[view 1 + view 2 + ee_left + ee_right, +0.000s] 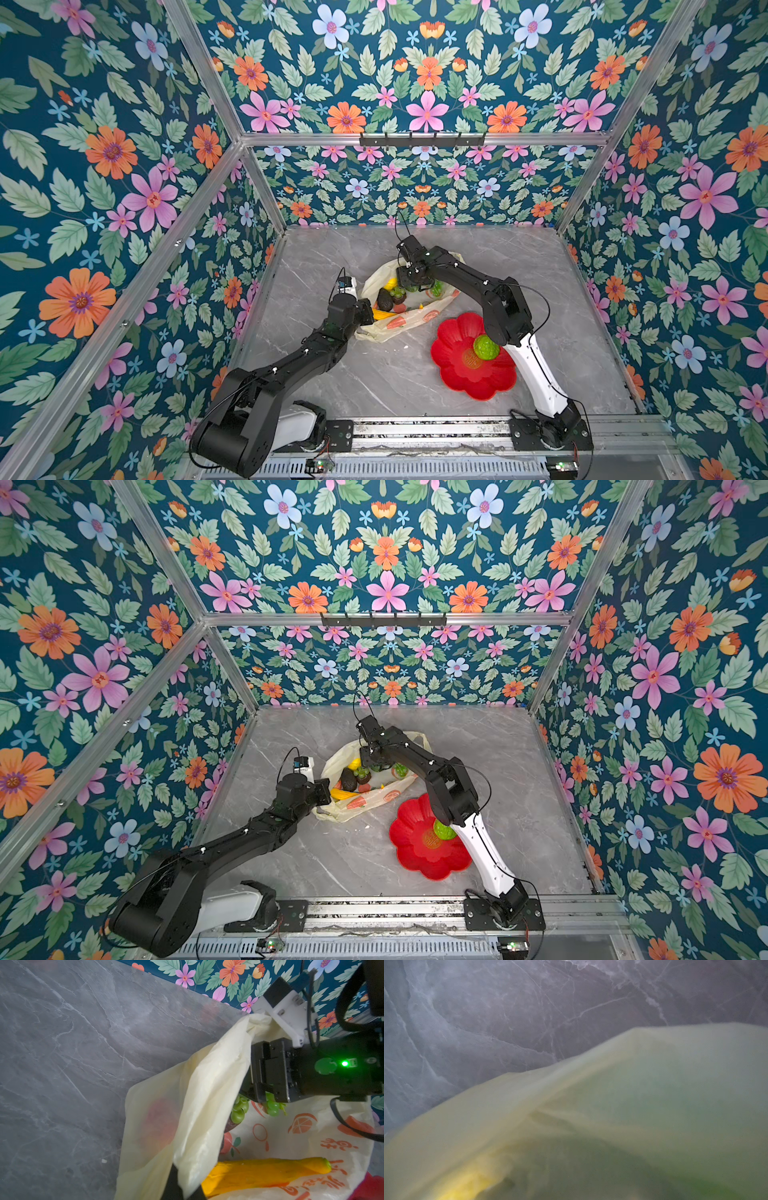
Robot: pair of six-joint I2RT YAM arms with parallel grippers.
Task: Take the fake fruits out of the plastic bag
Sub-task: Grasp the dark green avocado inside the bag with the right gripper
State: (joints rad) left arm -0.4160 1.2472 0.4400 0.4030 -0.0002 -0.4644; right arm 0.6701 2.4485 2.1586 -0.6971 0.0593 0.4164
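A thin, crinkly, pale-yellow plastic bag [409,323], see-through and printed with flat orange-red fruit pictures, lies open near the middle of the grey marble tabletop [519,270]. In its mouth sit small glossy toy fruits: a yellow lemon [390,284], a dark avocado [384,300], a red strawberry [400,308], a yellow banana [266,1172] with a green tip, and green grapes [239,1109].

The left gripper [185,1189] is at the side of the bag that faces the tabletop's left edge. Its fingers are closed on the bag's rim, with the film drawn taut.

The right gripper [411,286] reaches down into the bag's mouth above the grapes. Whether its fingers are wide or narrow cannot be told.

A bumpy green fruit [486,348] rests on a red flower-shaped plate [457,378] toward the near right corner, near the bag but apart from it.
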